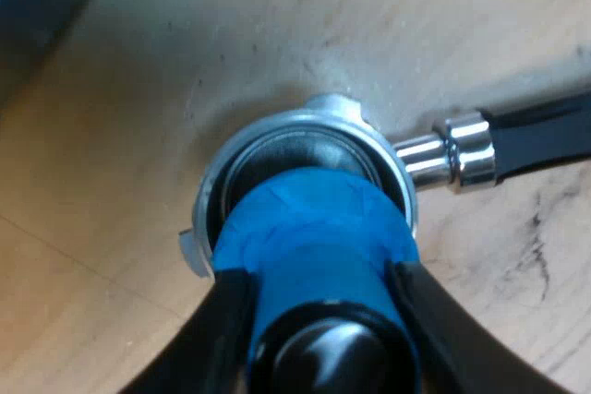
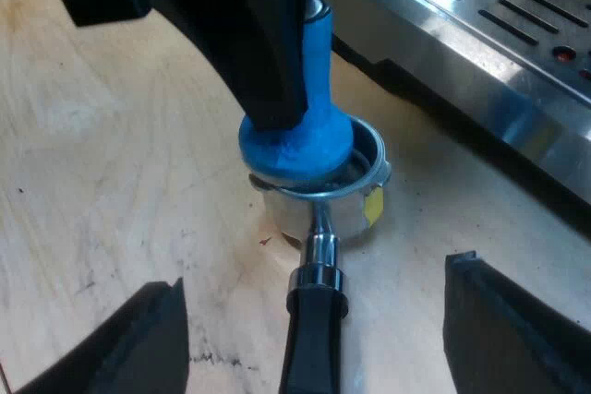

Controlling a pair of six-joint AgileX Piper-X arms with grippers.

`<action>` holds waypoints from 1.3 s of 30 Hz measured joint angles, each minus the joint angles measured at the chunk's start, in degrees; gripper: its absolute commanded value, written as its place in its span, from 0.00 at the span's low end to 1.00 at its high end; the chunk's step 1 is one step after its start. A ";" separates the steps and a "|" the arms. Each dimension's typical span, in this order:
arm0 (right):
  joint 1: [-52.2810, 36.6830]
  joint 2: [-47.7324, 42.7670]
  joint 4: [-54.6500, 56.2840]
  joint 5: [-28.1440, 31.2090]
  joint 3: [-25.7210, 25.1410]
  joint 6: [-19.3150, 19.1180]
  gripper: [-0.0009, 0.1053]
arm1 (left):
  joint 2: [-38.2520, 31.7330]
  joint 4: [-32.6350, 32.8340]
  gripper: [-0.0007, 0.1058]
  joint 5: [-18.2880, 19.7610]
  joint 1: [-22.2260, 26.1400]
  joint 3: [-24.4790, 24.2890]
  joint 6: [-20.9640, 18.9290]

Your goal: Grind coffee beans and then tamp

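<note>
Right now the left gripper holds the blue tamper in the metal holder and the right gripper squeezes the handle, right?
No. The right wrist view shows the right gripper open, clear of the handle. The left gripper does hold the blue tamper in the metal holder.

My left gripper (image 1: 316, 272) has two smooth black fingers (image 1: 224, 325) that curve and shine a little. On my right gripper (image 2: 316, 274) the fingers (image 2: 129, 343) are black too, thick and wide, with flat, square ends.
</note>
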 measured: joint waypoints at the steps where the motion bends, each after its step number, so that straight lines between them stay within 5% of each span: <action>1: 0.00 0.00 0.00 0.00 0.00 0.00 0.58 | 0.00 -0.73 0.01 0.00 0.00 0.30 0.00; 39: 0.00 0.00 0.00 0.00 0.00 0.00 0.58 | 0.00 -4.23 0.01 0.83 0.00 0.92 -0.23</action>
